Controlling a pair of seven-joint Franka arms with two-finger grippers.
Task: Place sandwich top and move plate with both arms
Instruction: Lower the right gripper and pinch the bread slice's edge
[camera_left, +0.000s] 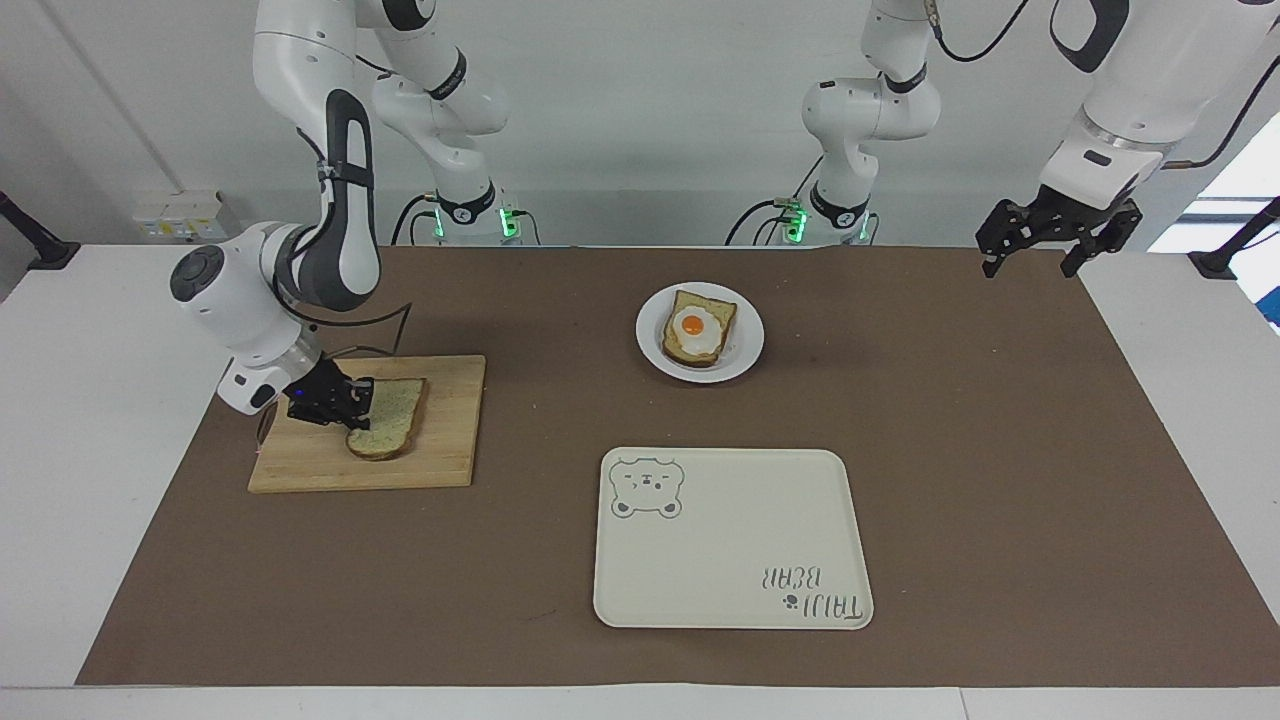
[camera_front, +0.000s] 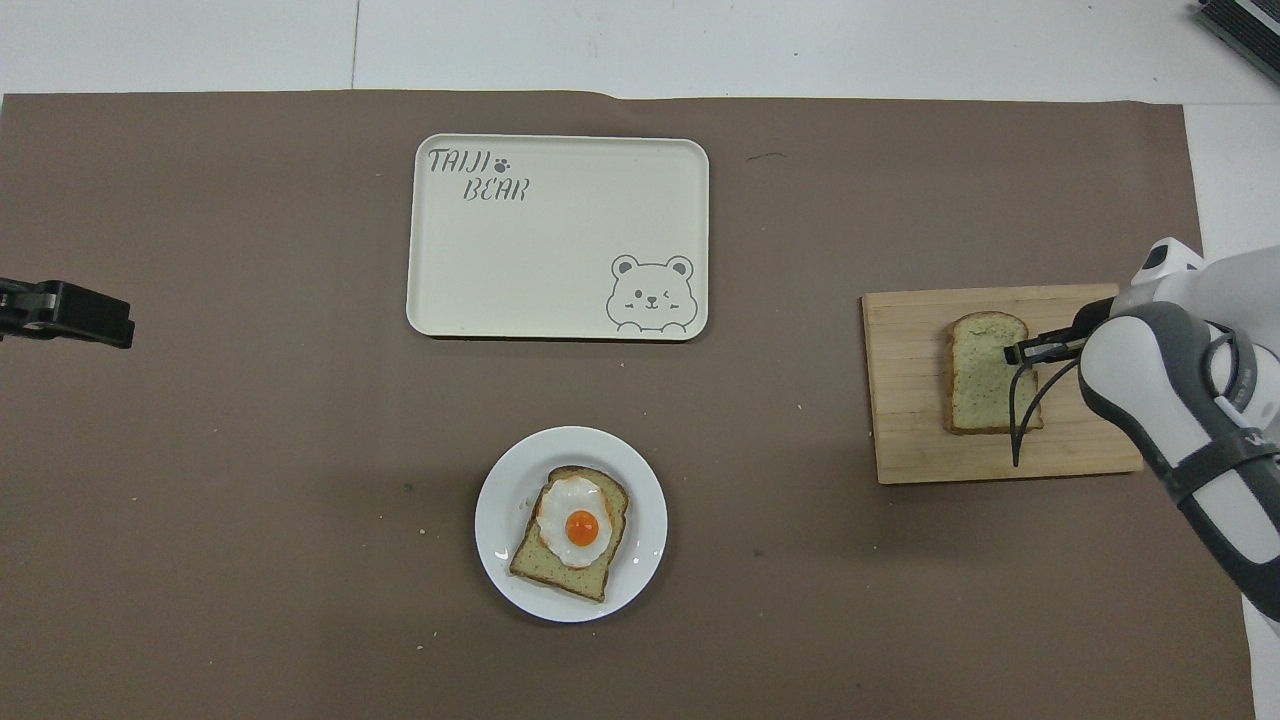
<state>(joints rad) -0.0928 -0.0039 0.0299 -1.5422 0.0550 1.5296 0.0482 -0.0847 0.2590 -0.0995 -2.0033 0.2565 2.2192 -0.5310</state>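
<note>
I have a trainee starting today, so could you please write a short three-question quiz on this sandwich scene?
1. True or false: the sandwich top already lies on the fried egg.
2. Which gripper is at the sandwich top?
3. What does the sandwich top rest on: A tray, B cutting board, C plate?

Key:
1. False.
2. The right gripper; the left gripper waits at the table's edge.
3. B, the cutting board.

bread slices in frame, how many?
2. The plain sandwich top is on the wooden cutting board at the right arm's end, gripped by the right gripper. The egg-topped slice lies on the plate. None looks hidden.
</note>
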